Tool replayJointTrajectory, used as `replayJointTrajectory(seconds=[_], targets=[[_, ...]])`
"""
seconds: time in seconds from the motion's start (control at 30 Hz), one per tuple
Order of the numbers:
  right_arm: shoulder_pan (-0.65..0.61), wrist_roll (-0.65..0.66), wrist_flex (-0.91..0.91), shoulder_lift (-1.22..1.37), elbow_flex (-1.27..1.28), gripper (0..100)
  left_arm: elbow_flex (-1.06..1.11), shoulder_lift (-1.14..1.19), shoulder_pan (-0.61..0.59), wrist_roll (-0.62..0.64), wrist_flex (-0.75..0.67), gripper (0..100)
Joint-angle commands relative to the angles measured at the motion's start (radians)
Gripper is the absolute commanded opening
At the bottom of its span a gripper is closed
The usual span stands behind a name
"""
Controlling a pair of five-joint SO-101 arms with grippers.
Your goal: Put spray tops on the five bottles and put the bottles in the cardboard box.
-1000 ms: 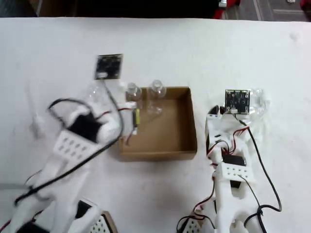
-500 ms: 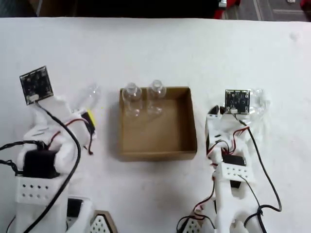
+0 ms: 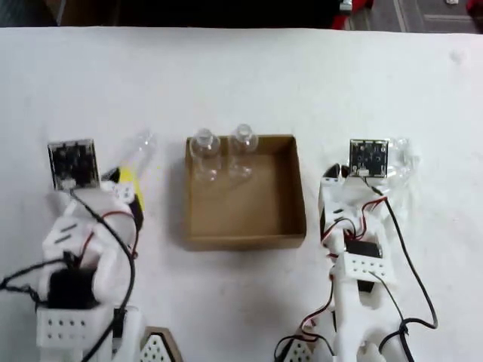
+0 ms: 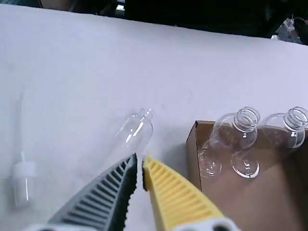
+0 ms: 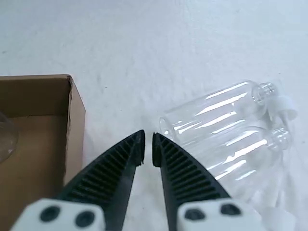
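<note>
Your left claw (image 4: 139,166), with 1 grey finger and 1 yellow, is closed on nothing. Its tips sit just short of a clear plastic bottle (image 4: 136,129) lying on the white table (image 4: 72,72) beside the brown cardboard box (image 3: 245,219). A white spray top (image 4: 21,178) with a thin tube lies well apart from that bottle, on the side away from the box. Inside the box, against its far wall, stand the first upright clear bottle (image 3: 204,151) and the second upright clear bottle (image 3: 243,143), both with open necks. Your right claw (image 5: 147,144), black-fingered, is drawn together and empty, between the box's corner and the pair of lying clear bottles (image 5: 216,108), which touch side by side.
</note>
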Motion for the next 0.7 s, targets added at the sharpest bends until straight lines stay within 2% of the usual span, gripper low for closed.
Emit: replayJointTrajectory(seconds=[0.0,0.13,0.23,0.67], targets=[[-0.008,0.015,-0.024,-0.01,-0.008,2.2,0.061,-0.209,-0.008,-0.012,-0.031,3],[-0.008,0.015,-0.024,-0.01,-0.008,2.2,0.183,-0.409,-0.008,-0.012,-0.032,13],[-0.008,0.015,-0.024,-0.01,-0.008,2.2,0.233,-0.519,-0.01,-0.012,-0.041,13],[-0.008,0.015,-0.024,-0.01,-0.008,2.2,0.239,-0.479,-0.01,-0.012,-0.061,12]])
